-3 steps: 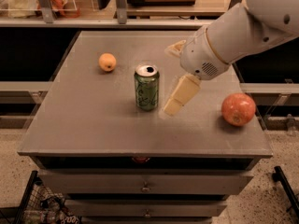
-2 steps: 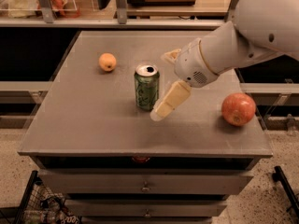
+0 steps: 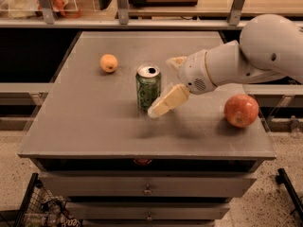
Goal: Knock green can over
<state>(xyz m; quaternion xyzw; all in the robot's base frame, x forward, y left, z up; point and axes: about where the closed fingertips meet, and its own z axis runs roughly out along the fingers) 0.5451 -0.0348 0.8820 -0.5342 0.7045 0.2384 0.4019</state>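
The green can [image 3: 148, 87] stands upright near the middle of the grey table [image 3: 94, 126], silver top and opening showing. My gripper [image 3: 162, 86] comes in from the right on the white arm [image 3: 255, 56], just right of the can. It is open and empty. The near cream finger [image 3: 169, 100] slants down to the left, with its tip at the can's lower right side. The far finger [image 3: 175, 61] sits behind and to the right of the can. I cannot tell if the near finger touches the can.
A small orange fruit [image 3: 109, 63] lies at the back left of the can. A red apple [image 3: 241, 110] lies at the table's right edge. Drawers [image 3: 147, 189] are below the tabletop, shelving stands behind, and a wire basket [image 3: 35, 212] sits on the floor at left.
My gripper has moved left and down toward the can, and its near finger now reaches the can's base. The can, fruit and apple have not moved.
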